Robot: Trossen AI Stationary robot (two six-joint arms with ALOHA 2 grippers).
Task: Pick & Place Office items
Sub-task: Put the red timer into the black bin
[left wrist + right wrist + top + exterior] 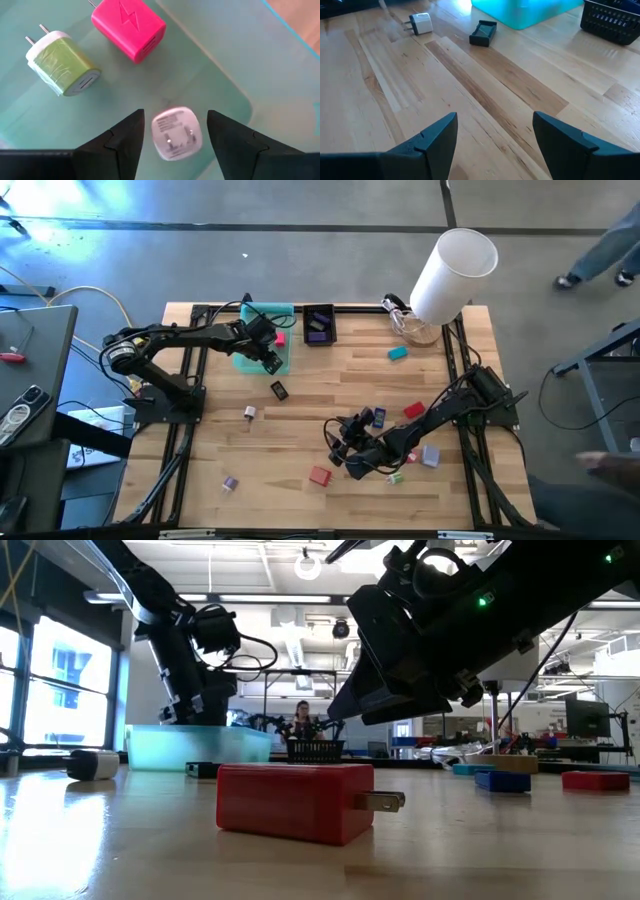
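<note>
Left gripper (172,137) is over the teal tray (250,360), fingers (125,137) spread apart with a white charger (174,134) sitting loose in the gap, prongs facing up at the camera. Neither finger looks like it's touching it, so nothing is held. In the same tray there's a pink charger (131,27) with a lightning bolt on it and a green charger (62,62) with a white plug end, both lying close together a bit beyond the white one.

Right gripper (345,448) is low over the front-middle of the wooden surface (300,415), jaws open and empty, just bare wood between them in its wrist view.

The rest of the office items are scattered around. A red charger (319,475) lies just beside the right gripper, plus a blue piece (379,418), another red piece (414,411) and a purple-grey one (430,455) around that arm. A black clip (279,389) lies near the tray, a small white plug (249,412) a bit further out, and a teal piece (398,353) is near the white cylinder (452,275). A black basket (319,323) is next to the tray.
</note>
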